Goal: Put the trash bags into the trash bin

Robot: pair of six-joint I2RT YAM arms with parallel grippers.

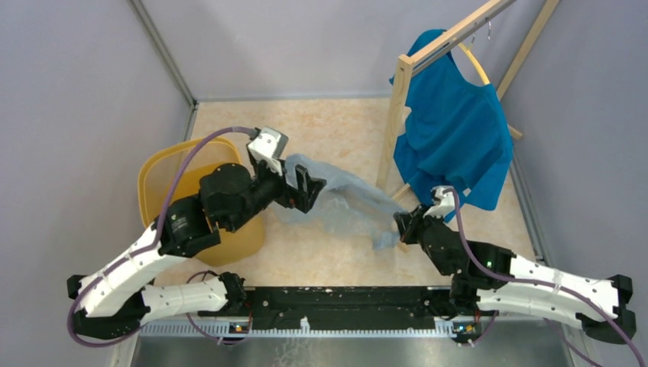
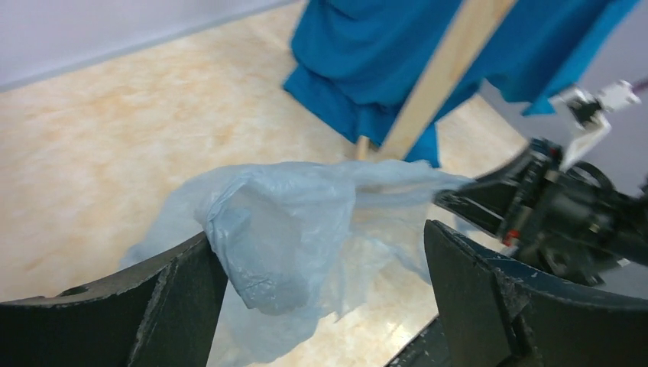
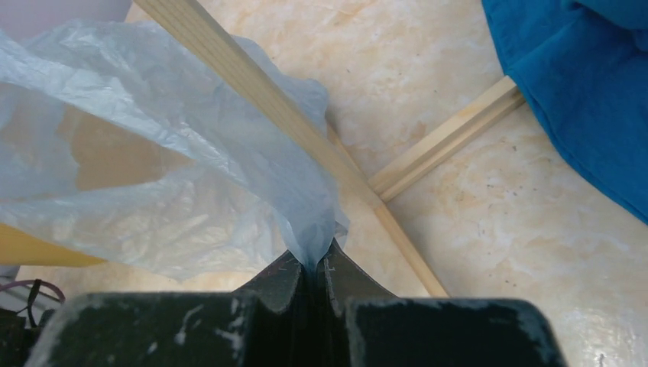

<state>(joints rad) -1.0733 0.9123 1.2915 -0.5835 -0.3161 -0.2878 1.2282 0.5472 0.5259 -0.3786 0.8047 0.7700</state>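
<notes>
Trash bag hangs spread between our 2 arms, just to the right of the trash bin and not yet over its mouth. Our right pincer, on the bag's end farthest from the bin, is clamped tight on a twisted corner of the film. Our left pincer, at the end nearest the bin, stands with its jaws wide apart. The film only drapes against 1 finger and is not pinched.

We judge the step in hand to be securing the near end before carrying the bag over. To do it well, we should close the left pincer on a good bunch of film, not a single layer, since it looks thin and slippery. Then both arms should move toward the bin together, keeping the bag slack enough not to tear.

On the side away from the bin, the wooden rack with its blue shirt stands touching or just beside the film, so we should draw away from it first. Low-hanging film may drag on the bench.
</notes>
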